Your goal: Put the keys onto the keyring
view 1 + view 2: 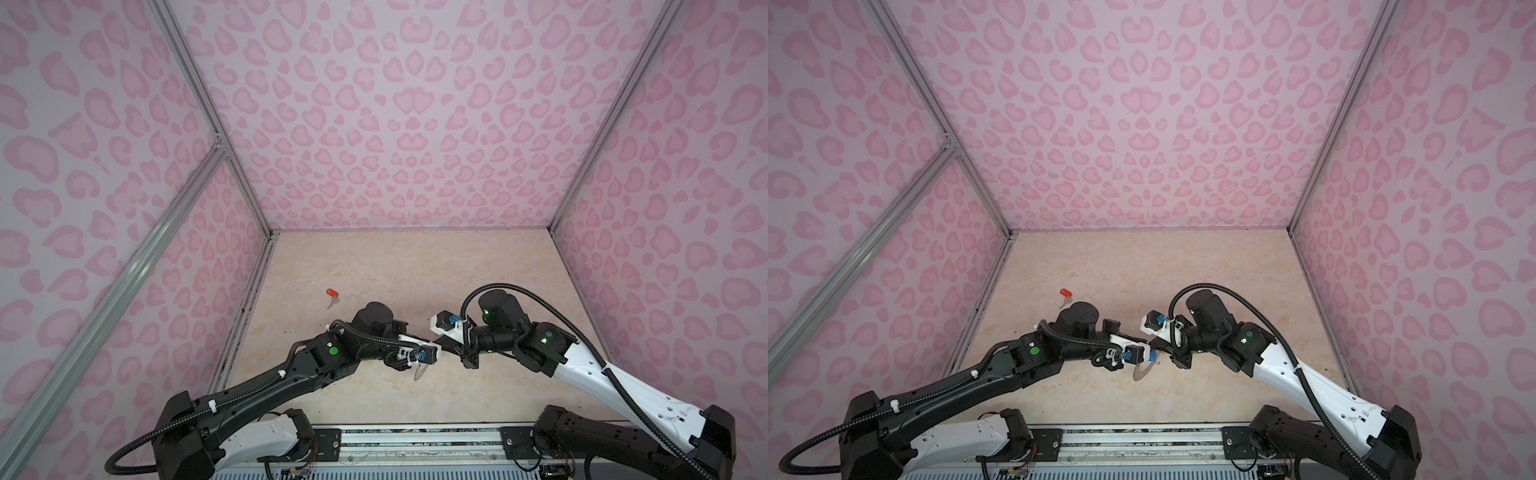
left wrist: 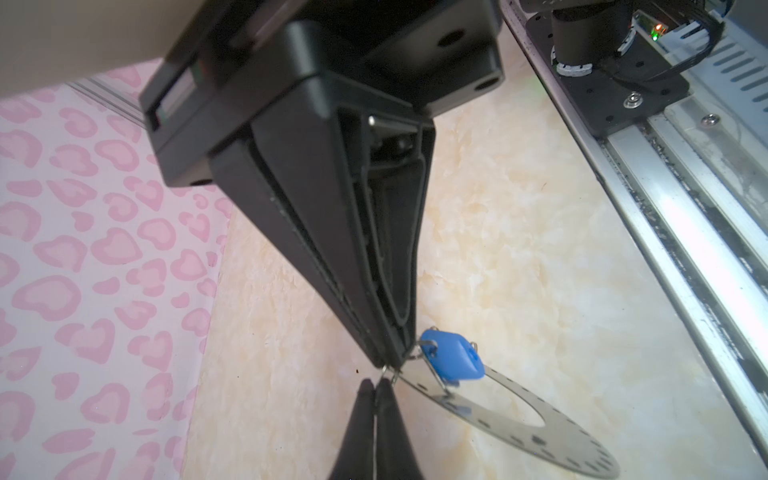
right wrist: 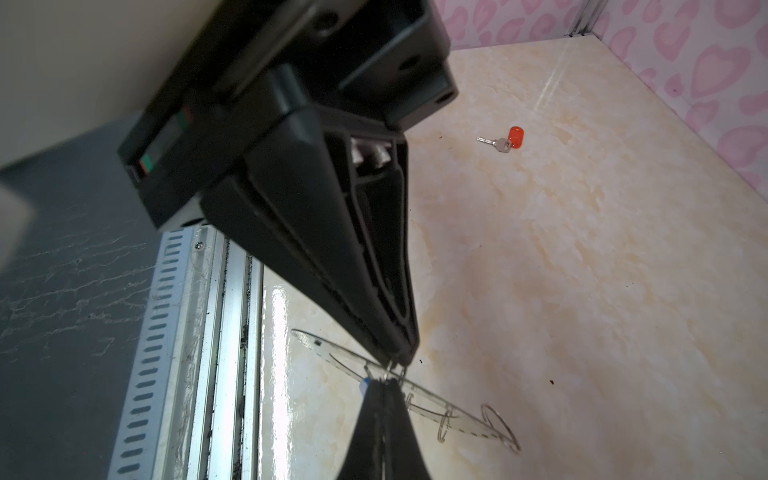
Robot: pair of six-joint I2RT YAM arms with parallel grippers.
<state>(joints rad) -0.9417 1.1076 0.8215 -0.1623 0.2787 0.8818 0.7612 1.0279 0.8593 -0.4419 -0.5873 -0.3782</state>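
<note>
The grey keyring [image 2: 519,432] is held tilted above the table near the front edge, and shows in both top views [image 1: 1144,371] [image 1: 420,371]. The two grippers meet tip to tip at its rim. My left gripper [image 2: 377,384] [image 1: 434,348] is shut on a small wire loop there. My right gripper [image 3: 384,382] [image 1: 1163,358] is shut on the rim's wire loops too. The blue-tagged key [image 2: 451,357] hangs by its ring right beside the tips; its metal blade is not clear. The red-tagged key [image 3: 509,139] [image 1: 330,293] lies flat on the table, far back left, apart from both arms.
Several free wire loops [image 3: 500,428] stand along the keyring's far edge. The aluminium rail [image 2: 685,232] with the arm bases runs along the table's front edge. Pink patterned walls [image 1: 395,124] close in the back and both sides.
</note>
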